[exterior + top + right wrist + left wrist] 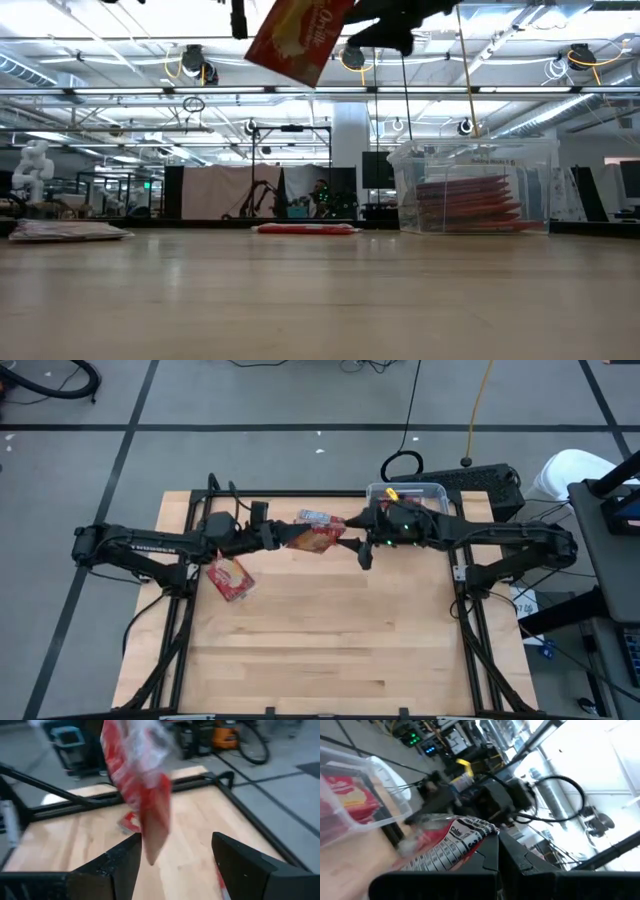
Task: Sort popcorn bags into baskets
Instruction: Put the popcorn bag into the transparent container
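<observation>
The left gripper (283, 537) is clamped on one edge of a flat red popcorn packet with white-grey print (318, 540), holding it in the air above the far middle of the pale wooden table (320, 650). The right gripper (366, 550) faces it just to the right with its fingers spread wide, and in its wrist view the packet's lower corner hangs between them, touching neither, so a handover looks under way, though the right arm holds nothing.

The clear plastic tub with rounded corners (432, 488) stands at the far right of the table, behind the right arm, with several red packets (470, 205) stacked flat inside. Two more lie loose: a red and cream packet (231, 578) on the left side of the table and another red packet (313, 517) near the far edge.

The held packet looks light, thin and floppy, with a slick film wrapper that may slide or fold. A pinch across a flat edge, well in from the corner, seems the surest hold
</observation>
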### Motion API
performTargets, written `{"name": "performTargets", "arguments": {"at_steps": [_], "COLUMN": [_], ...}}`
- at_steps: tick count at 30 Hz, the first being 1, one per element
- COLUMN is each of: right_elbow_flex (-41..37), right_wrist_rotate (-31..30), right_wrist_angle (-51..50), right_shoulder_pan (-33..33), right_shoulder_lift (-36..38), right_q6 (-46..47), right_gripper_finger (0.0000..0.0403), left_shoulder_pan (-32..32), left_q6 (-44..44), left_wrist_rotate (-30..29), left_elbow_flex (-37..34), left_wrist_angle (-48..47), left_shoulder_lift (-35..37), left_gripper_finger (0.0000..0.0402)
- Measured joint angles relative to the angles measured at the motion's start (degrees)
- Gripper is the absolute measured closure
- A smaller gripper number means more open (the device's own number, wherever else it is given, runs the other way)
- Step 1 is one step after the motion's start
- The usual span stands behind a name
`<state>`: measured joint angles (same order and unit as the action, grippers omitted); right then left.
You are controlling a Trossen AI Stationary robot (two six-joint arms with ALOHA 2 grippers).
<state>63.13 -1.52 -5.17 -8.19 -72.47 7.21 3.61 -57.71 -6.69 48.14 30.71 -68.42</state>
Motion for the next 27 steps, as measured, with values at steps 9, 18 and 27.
{"name": "performTargets", "arguments": {"at_steps": [9, 18, 27], "right_elbow_flex": [0.0, 0.0, 0.0], "right_wrist_rotate": [18.3, 21.0, 27.3], "right_wrist_angle": [15.5, 16.9, 3.7], "right_shoulder_pan": [-4.2, -6.9, -11.8], "right_shoulder_lift": [-6.4, -4.9, -0.3], "right_q6": [4.4, 4.1, 5.6], "right_gripper_finger": [0.0204, 0.0345, 0.0379], "left_shoulder_pan": [2.2, 3.3, 5.9], "left_q6": [0.0, 2.6, 7.3], "left_wrist_rotate": [2.9, 5.6, 9.7], "left_elbow_flex": [1.4, 1.4, 2.7], "left_wrist_angle": [-1.5, 0.0, -3.7], "left_shoulder_lift": [0.0, 0.0, 1.6], "left_gripper_finger": [0.0401, 0.0388, 0.0277]}}
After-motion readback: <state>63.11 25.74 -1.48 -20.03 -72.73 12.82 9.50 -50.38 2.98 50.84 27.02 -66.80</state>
